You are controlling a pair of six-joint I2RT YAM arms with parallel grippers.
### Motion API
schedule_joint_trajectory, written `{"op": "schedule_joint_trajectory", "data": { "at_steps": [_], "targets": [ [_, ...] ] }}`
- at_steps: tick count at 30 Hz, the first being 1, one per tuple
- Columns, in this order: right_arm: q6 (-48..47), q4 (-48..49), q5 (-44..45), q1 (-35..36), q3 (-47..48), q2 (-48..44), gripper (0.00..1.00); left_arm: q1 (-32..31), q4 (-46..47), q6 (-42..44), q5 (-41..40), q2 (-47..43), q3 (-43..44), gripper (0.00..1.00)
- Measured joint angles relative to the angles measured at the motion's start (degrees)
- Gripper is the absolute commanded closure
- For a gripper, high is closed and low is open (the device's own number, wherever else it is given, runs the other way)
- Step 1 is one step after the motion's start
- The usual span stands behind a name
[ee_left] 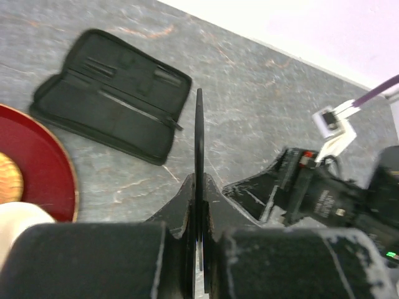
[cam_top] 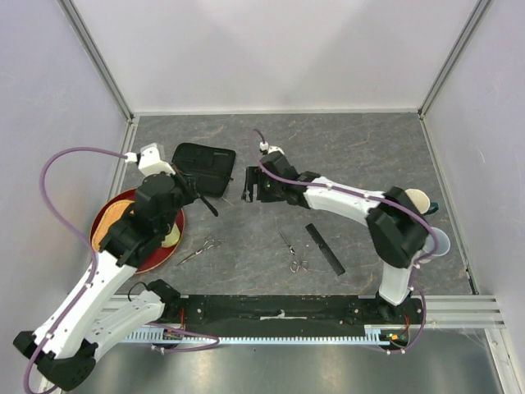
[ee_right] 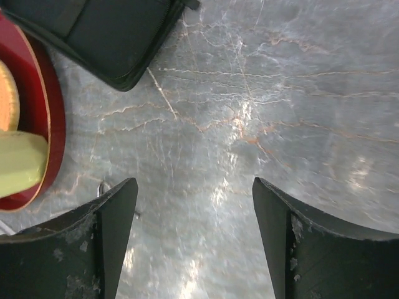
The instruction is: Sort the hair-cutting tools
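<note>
Surface: grey stone-patterned table [cam_top: 361, 156] with pale veins, glossy where the light hits it.
Landmark: folding case [ee_left: 112, 103], a flat black fabric rectangle with a zip along its edge, lying open on the table.
Left gripper [ee_left: 199, 187]: clamped tight on the held comb [ee_left: 199, 131], with no gap showing beside it.
Held comb: slim black plastic, seen edge-on as a thin blade, sticking out past the fingertips just beside the case's right-hand end.
Right gripper [ee_right: 194, 205]: jaws spread wide with nothing between them, only bare table; it hangs just to the right of the case.
Right fingers [ee_right: 112, 212]: black, curved, scuffed grey at the edges.
Loose comb [cam_top: 325, 249]: straight black strip, lying well off to the near right of the case.
First scissors [cam_top: 199, 249]: thin silver metal, near side of the case, beside the red plate [ee_left: 56, 156].
Second scissors [cam_top: 293, 254]: same make, just left of the loose comb.
Plate: round, glossy red with a thin gold rim, left of the case, carrying a pale yellow cup [ee_right: 19, 168].
Hard to tell: the held comb's teeth and handle shape; the plate is largely covered by the left arm from above.
</note>
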Motion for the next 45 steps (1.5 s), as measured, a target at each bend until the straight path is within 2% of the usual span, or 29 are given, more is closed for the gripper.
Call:
{"op": "schedule_joint_trajectory", "data": {
  "at_steps": [3,11,17,21,24,27,28,30,31,34,36,41,45],
  "targets": [
    [4.9,7.06,-1.25,0.04,-0.59,5.92,0.17,0.0,-2.58,1.29,-2.64,-2.32,0.96,0.98],
    [18.47,25.83,-1.44,0.15,-0.31,13.27,0.23,-0.02,-5.62,3.52,-3.41,-4.26,1.27,0.98],
    [26.64,26.47,-2.1,0.17,7.56,23.91,0.24,-0.02,-5.79,4.09,-2.95,-4.79,1.53,0.98],
    [30.23,27.02,-2.16,0.26,8.94,25.44,0.27,0.0,-5.9,4.11,-2.84,-5.55,1.55,0.98],
    [32.52,27.98,-1.99,0.33,10.58,27.41,0.33,-0.02,-6.01,4.28,-2.82,-5.73,1.7,0.98],
    [35.32,29.51,-2.21,0.33,12.57,29.9,0.45,-0.02,-6.08,4.5,-2.82,-5.84,1.75,0.98],
    [35.98,29.57,-2.21,0.33,13.35,30.64,0.53,-0.02,-6.1,4.55,-2.82,-5.86,1.75,0.98],
    [37.46,29.9,-2.43,0.31,14.95,32.33,0.62,0.0,-6.1,4.59,-2.82,-5.88,1.77,0.98],
    [37.99,29.94,-2.54,0.33,15.21,32.89,0.72,-0.02,-6.1,4.63,-2.82,-5.88,1.77,0.98],
    [38.91,29.11,-2.14,0.31,15.21,33.18,0.9,-0.02,-6.1,4.74,-2.82,-5.88,1.77,0.98],
    [39.56,29.42,-1.33,0.2,14.47,33.14,0.97,-0.02,-6.12,4.76,-2.8,-5.88,1.75,0.98],
    [39.17,33.48,-0.04,-0.96,5.84,28.83,1.0,-0.02,-6.12,4.76,-2.54,-5.55,1.77,0.98],
    [35.85,34.97,-1.36,-5.44,-3.93,22.01,1.0,-0.02,-6.12,4.74,-1.81,-4.87,1.77,0.98]
  ]
}}
